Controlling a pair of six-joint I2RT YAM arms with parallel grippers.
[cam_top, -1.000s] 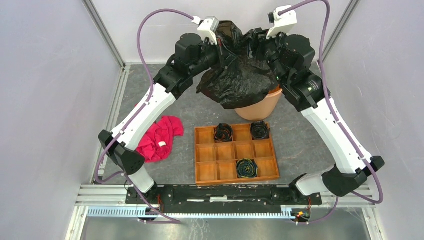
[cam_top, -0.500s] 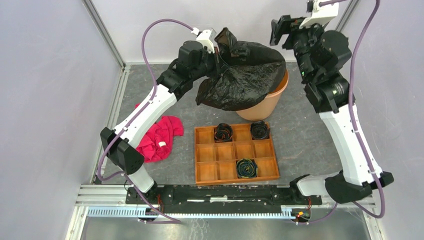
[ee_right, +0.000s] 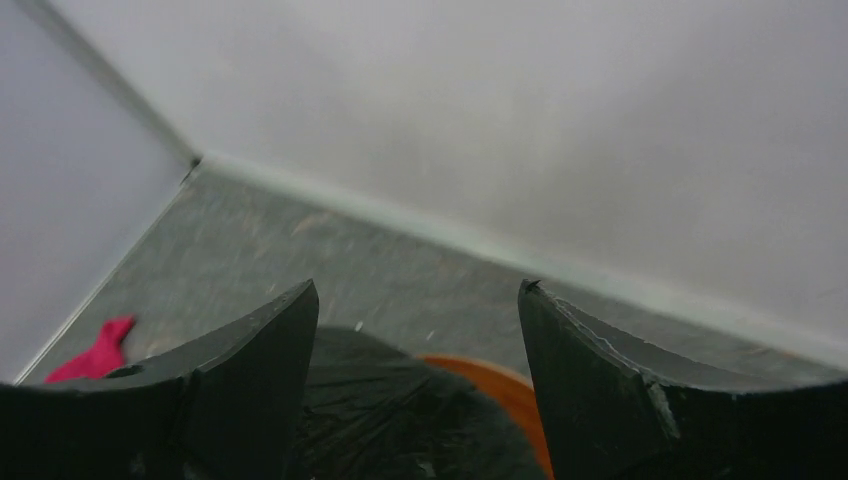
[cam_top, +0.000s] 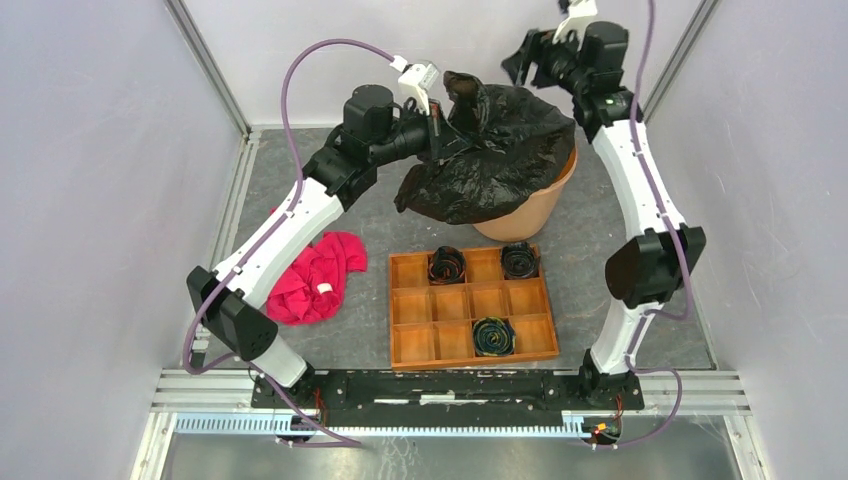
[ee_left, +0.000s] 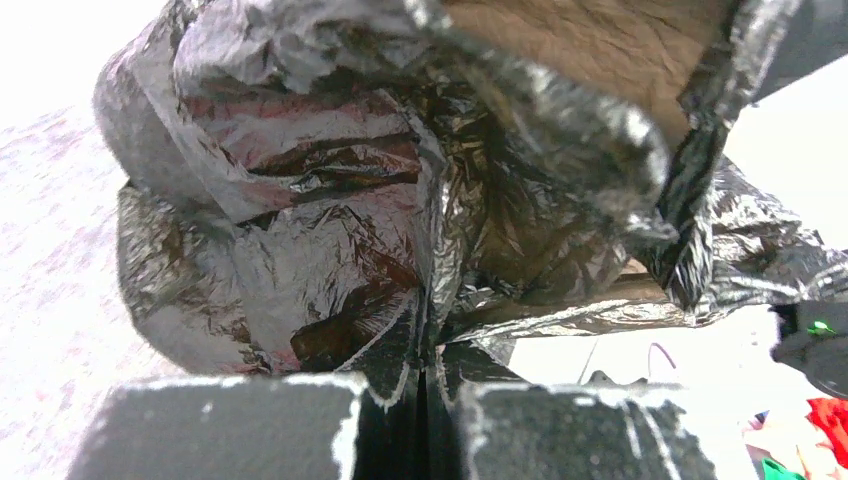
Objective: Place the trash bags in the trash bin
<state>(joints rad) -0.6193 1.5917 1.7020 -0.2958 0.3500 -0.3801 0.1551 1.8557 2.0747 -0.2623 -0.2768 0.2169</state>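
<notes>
The black trash bag (cam_top: 495, 150) is draped over the top of the pale orange trash bin (cam_top: 530, 210) at the back of the table and hangs down its left side. My left gripper (cam_top: 445, 110) is shut on a fold of the trash bag at its upper left; in the left wrist view the crinkly film (ee_left: 330, 220) runs into the closed jaws (ee_left: 430, 385). My right gripper (cam_top: 530, 62) is open and empty, raised above the bin's far right rim. In the right wrist view its fingers frame the bag (ee_right: 400, 420) and the bin's rim (ee_right: 500, 390) below.
A compartmented wooden tray (cam_top: 470, 305) with three dark coiled items lies in front of the bin. A red cloth (cam_top: 315, 275) lies on the table to the left. The back wall stands close behind both grippers, and side walls enclose the table.
My right gripper has let go of the bag, opened and moved down and back; the right arm has straightened. The left gripper still holds the bag, which now spreads wider over the bin.
</notes>
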